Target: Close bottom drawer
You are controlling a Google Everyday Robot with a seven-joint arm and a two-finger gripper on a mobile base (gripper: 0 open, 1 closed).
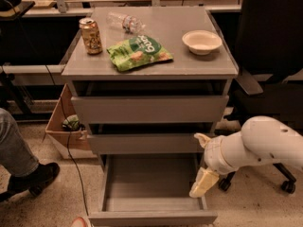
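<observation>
- Camera view: the bottom drawer (pixel 150 217) stands pulled well out at the foot of the cabinet (pixel 156 70), its bare tray showing.
- It looks stiff and light on its runners (there is no handle), so a flat push on the front should serve.
- The gripper (pixel 203 182) hangs at the drawer's right wall, behind the front. It is wide open.

Glossy white bulbous arm (pixel 265 145) tapering to a cream hand (pixel 203 183), lower right.
</observation>
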